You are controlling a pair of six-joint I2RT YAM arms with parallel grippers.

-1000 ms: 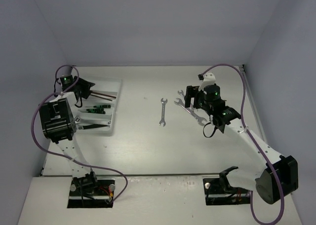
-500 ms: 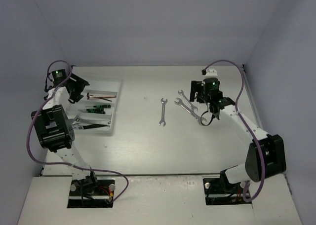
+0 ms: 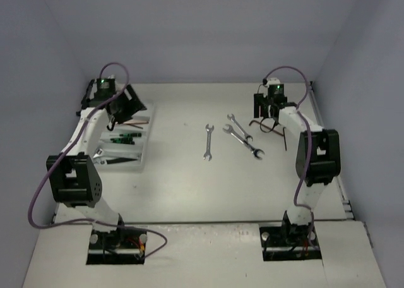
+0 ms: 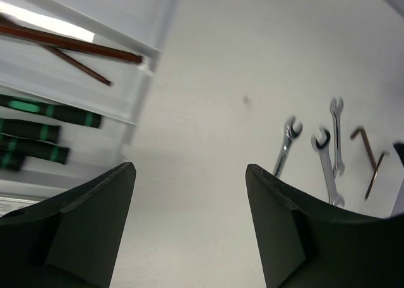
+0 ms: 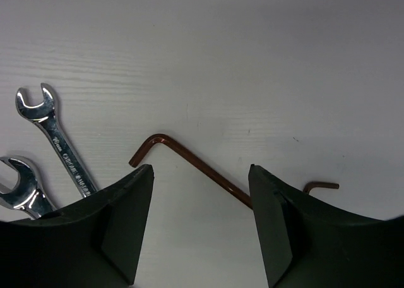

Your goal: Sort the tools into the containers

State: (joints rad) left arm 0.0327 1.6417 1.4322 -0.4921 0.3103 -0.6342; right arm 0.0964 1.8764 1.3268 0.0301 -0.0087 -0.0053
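Note:
My left gripper (image 3: 121, 111) is open and empty, above the far right end of the white tray (image 3: 144, 150). The tray holds red-brown hex keys (image 4: 69, 45), green-black screwdrivers (image 4: 47, 111) and a black-handled adjustable wrench (image 3: 117, 160) in separate slots. Three silver wrenches (image 3: 208, 141) (image 3: 238, 127) (image 3: 243, 143) lie on the table's middle. My right gripper (image 5: 201, 169) is open, its jaws above a red-brown hex key (image 5: 183, 152) lying on the table. A second hex key (image 5: 322, 186) lies just to the right. Both show in the top view (image 3: 265, 125) (image 3: 285, 139).
Two wrench heads (image 5: 57, 136) (image 5: 19, 187) lie left of my right gripper. The side wall rises close on the right (image 3: 353, 111). Purple cables (image 3: 287, 73) loop above both wrists.
My left gripper swung from the tray's far left corner to its far right end. My right gripper moved from the wrenches back and right to the hex keys. Both stay empty.

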